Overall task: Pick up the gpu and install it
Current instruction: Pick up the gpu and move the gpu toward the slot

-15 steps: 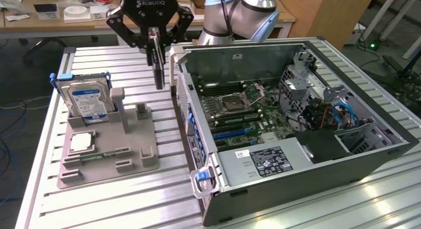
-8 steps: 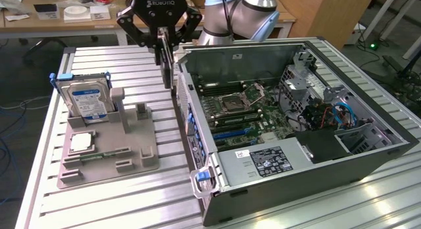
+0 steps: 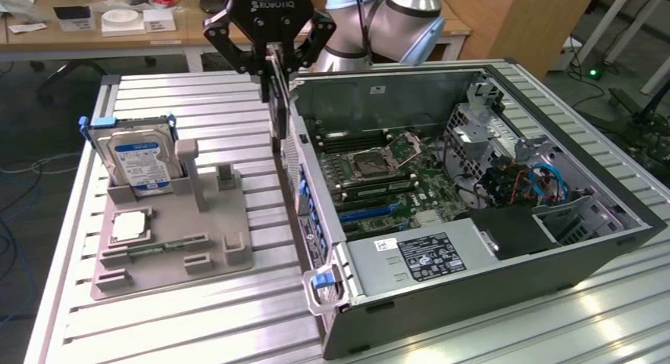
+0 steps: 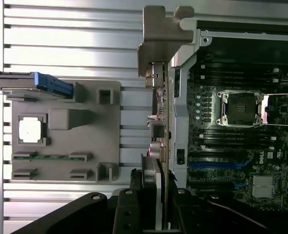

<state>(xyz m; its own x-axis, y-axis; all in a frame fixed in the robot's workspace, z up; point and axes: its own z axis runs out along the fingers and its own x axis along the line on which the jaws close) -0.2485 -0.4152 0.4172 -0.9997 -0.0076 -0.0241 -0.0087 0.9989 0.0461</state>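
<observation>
The gpu (image 3: 278, 105) is gripped upright between the fingers of the gripper (image 3: 270, 62), close against the open computer case's (image 3: 471, 301) wall.

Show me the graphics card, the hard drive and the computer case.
graphics card (image 3: 278, 105), exterior view, its dark edge.
hard drive (image 3: 136, 156), exterior view, its blue label.
computer case (image 3: 492, 289), exterior view, its near wall.

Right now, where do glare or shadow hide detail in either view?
Exterior view: glare patches on the table at the exterior view's right; the gpu hangs dark against the case. Wrist view: table slats wash out white; the tool is nearly black.
</observation>
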